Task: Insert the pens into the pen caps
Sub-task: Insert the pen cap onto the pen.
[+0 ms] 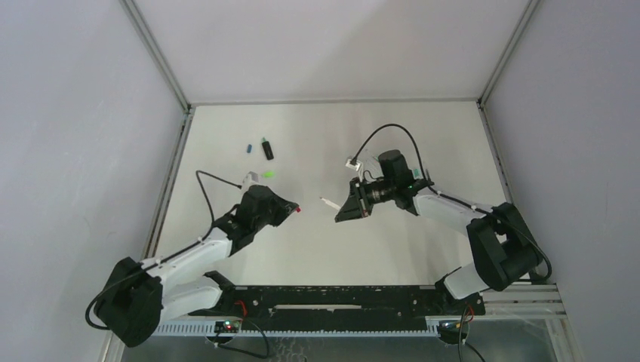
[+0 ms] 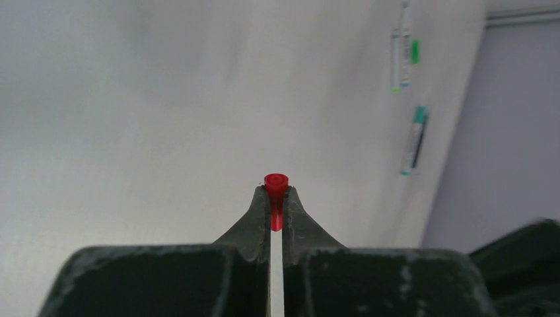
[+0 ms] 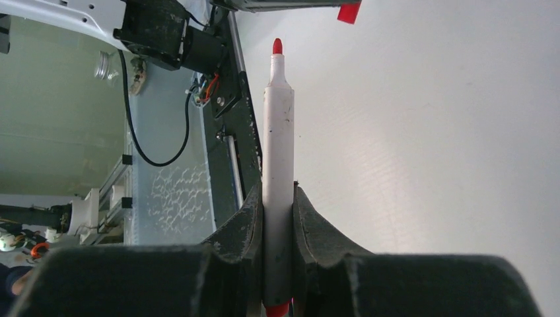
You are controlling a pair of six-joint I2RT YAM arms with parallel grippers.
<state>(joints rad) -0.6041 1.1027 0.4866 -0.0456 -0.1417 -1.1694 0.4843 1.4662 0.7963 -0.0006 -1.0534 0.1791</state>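
At the far left of the table [image 1: 324,136] lie spare items: a dark marker [image 1: 267,148] with a blue cap [image 1: 249,148] beside it, and a bright green cap [image 1: 269,174] nearer. The left gripper [image 2: 276,195] is clamped on the red cap [image 2: 276,181], pinched at the very fingertips with its open mouth facing the right arm. Just right of it, not touching, the red-tipped white pen [image 3: 278,132] points at the cap, gripped mid-barrel by the right gripper [image 3: 278,198]. Misalignment looks like the main risk. A tip arriving off-centre could strike the rim, twist the cap out of the pads, or push the pen back through the right fingers.
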